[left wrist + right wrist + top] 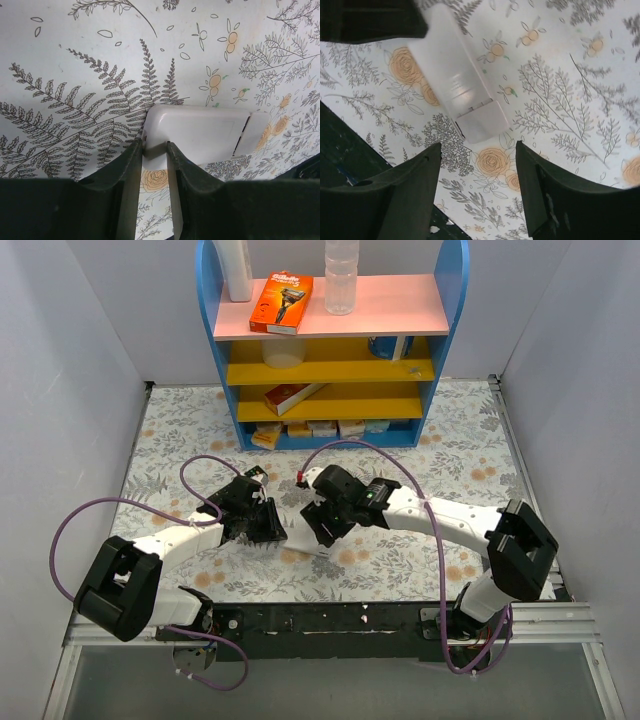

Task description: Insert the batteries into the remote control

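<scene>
Near the centre of the overhead view, between the two arms, lies the small white-grey rectangular plastic remote control (200,137), its plain back facing the cameras. In the left wrist view it sits at middle right of the frame. In the right wrist view it runs from the upper left down towards the centre.

The left gripper (155,147) is closed narrowly on one end of the remote, with a strip of white casing pinched between its dark fingers. The right gripper (479,150) stands wide open and holds nothing. Its fingers straddle bare floral-printed tablecloth (570,75) just short of the remote's free end. That end carries the small rectangular battery cover (481,122), set off by a visible seam and apparently sitting slightly out of line with the body. No batteries show in any view. I cannot tell whether the remote rests on the cloth or is lifted a little.

The remote looks light, hollow and stiff, so weight should not be a concern. Its glossy smooth shell is probably slippery, and a pinch at one end alone gives the free end leverage to swing. The cover and its catch are likely the fragile part, being thin plastic that would flex or snap under a sideways squeeze. The sounder hold is probably across the long edges of the main body, clear of the seam, leaving the cover free to slide.
</scene>
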Controlling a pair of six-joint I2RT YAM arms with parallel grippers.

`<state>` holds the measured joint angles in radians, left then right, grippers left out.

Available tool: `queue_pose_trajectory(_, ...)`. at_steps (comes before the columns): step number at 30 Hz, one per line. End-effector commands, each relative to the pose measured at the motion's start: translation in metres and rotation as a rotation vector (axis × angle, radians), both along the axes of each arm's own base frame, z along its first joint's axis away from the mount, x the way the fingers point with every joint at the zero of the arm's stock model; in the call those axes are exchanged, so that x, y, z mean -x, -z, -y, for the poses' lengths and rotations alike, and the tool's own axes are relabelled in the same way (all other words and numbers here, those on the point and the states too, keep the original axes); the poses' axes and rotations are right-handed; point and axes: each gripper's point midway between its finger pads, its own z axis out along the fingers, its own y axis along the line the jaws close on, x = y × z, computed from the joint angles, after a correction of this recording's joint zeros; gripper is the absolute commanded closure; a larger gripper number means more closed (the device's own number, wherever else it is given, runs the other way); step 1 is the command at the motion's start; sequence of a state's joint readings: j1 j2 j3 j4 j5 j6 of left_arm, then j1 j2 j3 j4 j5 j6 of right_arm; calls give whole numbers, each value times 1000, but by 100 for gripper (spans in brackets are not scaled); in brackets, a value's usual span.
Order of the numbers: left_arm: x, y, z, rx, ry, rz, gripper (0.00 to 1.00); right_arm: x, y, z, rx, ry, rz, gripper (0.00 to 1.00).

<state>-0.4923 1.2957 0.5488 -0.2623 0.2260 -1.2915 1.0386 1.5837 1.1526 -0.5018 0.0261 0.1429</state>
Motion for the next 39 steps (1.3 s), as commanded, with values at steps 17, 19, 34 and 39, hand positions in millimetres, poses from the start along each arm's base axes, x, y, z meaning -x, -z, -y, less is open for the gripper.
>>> queue_pose_trajectory(17,16,3,-3,3,7,-36,75,-14,35,18,-112,547,-182,49)
queue_pose_trajectory(19,17,3,-3,5,9,-38,75,-14,40,20,-106,559,-189,49)
queue_pose_trajectory(34,18,3,-3,7,11,-40,75,-11,56,12,-108,543,-254,53)
queue_pose_trajectory(39,18,4,-3,10,10,-42,75,-4,64,16,-78,546,-280,55)
